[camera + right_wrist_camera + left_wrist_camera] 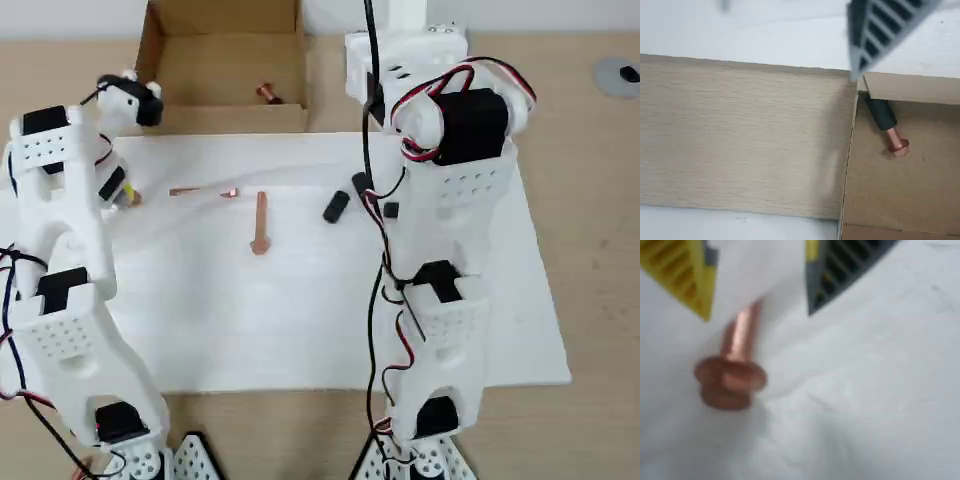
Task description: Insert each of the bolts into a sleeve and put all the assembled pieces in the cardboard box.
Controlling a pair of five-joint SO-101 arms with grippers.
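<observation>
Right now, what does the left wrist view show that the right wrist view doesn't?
Left wrist only: a bare bolt lying on the white sheet, the open left pincer straddling its shank. Right wrist only: the wooden table and the cardboard box, with a sleeved bolt inside. Shared: no same object; each shows a copper flanged bolt head.

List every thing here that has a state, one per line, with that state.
Cardboard box: open on top.
Assembled piece: bolt in black sleeve, lying in the box.
Bolt: bare, flat on the white mat.
Sleeve: loose on the mat, no bolt in sight.
Left gripper: open around the shaft of a second bolt.
</observation>
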